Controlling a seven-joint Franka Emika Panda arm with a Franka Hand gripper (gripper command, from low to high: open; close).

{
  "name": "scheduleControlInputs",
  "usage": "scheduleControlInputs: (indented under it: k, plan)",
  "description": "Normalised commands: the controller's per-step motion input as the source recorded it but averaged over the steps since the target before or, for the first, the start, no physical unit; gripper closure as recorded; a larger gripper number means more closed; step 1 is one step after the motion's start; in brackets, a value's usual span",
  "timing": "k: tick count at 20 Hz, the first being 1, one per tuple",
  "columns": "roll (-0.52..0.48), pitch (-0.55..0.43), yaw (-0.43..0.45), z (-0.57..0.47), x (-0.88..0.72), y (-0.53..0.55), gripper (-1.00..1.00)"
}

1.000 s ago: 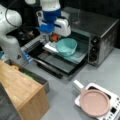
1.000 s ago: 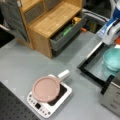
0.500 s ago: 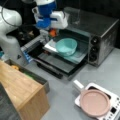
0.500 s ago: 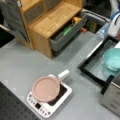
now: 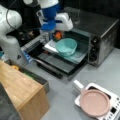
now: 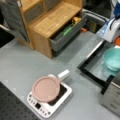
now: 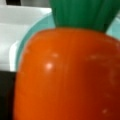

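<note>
Orange plastic carrot point(image 7: 67, 75) clenched in the gripper point(image 5: 56, 35) above the teal bowl point(image 5: 66, 46).
Carrot hangs over the bowl's rim nearest the arm; let go there, it might glance off onto the oven door point(image 5: 57, 63).

Front views: both high, angled down on the bench point(image 5: 75, 85) from opposing sides; shared are oven point(image 5: 100, 37) point(image 6: 112, 92), bowl point(image 5: 66, 46) point(image 6: 112, 58), pan point(image 5: 95, 102) point(image 6: 46, 88), cabinet point(image 5: 20, 90) point(image 6: 47, 22). Wrist view: very close, filled by a carrot point(image 7: 65, 75).
</note>
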Motion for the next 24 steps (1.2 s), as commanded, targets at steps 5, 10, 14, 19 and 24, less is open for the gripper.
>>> scheduleControlInputs:
  k: [5,10,14,19,24]
  plan:
    - [0.008,0.186,0.03,0.12,0.36,0.06,1.0]
    - [0.004,0.134,0.107,0.0,0.15,0.12,1.0]
    - [0.045,0.15,0.12,-0.22,0.01,0.23,1.0]
    - [0.092,0.058,0.053,-0.2,-0.08,0.21,1.0]
    - [0.152,-0.064,-0.047,-0.08,-0.13,0.07,1.0]
